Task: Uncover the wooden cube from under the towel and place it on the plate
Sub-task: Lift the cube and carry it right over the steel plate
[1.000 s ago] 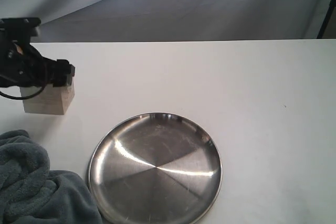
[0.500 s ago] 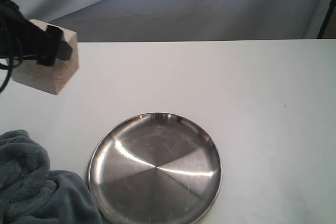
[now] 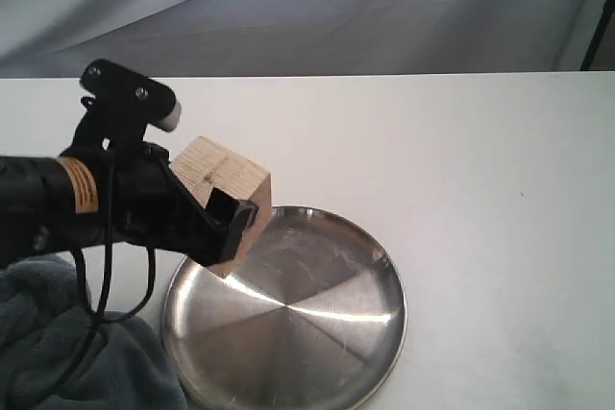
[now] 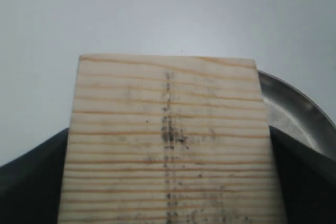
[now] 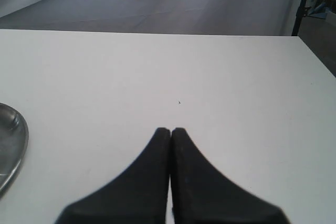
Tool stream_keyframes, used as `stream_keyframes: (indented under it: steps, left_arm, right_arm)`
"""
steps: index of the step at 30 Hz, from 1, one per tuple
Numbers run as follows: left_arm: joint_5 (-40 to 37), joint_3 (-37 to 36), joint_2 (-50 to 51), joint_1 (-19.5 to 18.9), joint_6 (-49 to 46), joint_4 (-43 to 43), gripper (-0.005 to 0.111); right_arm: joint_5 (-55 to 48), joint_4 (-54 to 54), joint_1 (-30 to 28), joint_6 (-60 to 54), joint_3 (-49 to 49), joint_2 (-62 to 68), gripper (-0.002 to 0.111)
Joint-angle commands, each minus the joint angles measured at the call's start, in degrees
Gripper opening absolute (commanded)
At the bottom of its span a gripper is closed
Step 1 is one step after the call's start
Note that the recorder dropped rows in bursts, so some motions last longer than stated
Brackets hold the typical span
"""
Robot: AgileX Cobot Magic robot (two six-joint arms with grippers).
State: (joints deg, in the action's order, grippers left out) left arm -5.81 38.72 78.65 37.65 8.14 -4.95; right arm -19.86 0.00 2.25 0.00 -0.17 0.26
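A: Right, entry: where is the wooden cube (image 3: 223, 184) at this moment?

B: Off the desk (image 3: 461, 141), tilted, pinched in the left gripper (image 3: 217, 203). It hangs over the plate (image 3: 317, 333) at the part of the rim facing the desk's far-left corner. The towel (image 3: 58, 352) lies bunched at the near-left corner, well clear of the cube.

A: Grip?

B: In the left wrist view, a dark finger (image 4: 31, 177) presses each of two opposite side faces, with the grained, dark-marked face toward the camera. I can't see how deep the pads sit.

A: Other arm?

B: The right gripper (image 5: 170, 145) has its fingers pressed together on nothing. It sits over bare desk toward the right edge, with a sliver of plate rim just in its view.

A: Handling notes on the cube?

B: My judgement only:
- It looks rigid, so it won't give under the squeeze.
- It is probably light, being pale softwood.
- The faces are flat and parallel, so opposite faces near mid-height are the sensible hold, as now.
- The wood looks slightly rough, so I'd expect fair friction against the pads.

A: Risks?

B: The plate is polished steel and likely slick. A tilted cube let go from height could land on an edge, tip or skate toward the rim. I'd level it and lower it close over the plate's centre before opening.
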Motion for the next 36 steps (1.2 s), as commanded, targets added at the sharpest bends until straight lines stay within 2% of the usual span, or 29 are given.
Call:
stream_keyframes:
  steps: [1,14,20,25,30,32,36]
  left_arm:
    - [13.8,-5.0,0.1,1.3,0.6,-3.6,0.000]
    - [22.8,-5.7,12.0,1.3,2.8,-5.2,0.000]
    - [25.8,-5.7,14.3,1.3,9.2,-14.1,0.000]
    - [27.9,-5.7,14.3,1.3,22.7,-27.8,0.000]
    - [24.2,-5.7,14.7,1.3,29.4,-28.8,0.000]
    - [24.5,-5.7,15.7,1.3,29.4,-28.8,0.000]
    - [24.8,-5.7,18.3,5.1,28.8,-28.8,0.000]
  right_arm:
    - [0.1,0.0,-0.4,0.0,0.2,-0.3,0.000]
    - [0.1,0.0,-0.4,0.0,0.2,-0.3,0.000]
    - [0.1,0.0,-0.4,0.0,0.2,-0.3,0.000]
    - [0.1,0.0,-0.4,0.0,0.2,-0.3,0.000]
    - [0.1,0.0,-0.4,0.0,0.2,-0.3,0.000]
    - [0.1,0.0,-0.4,0.0,0.2,-0.3,0.000]
    - [0.1,0.0,-0.4,0.0,0.2,-0.3,0.000]
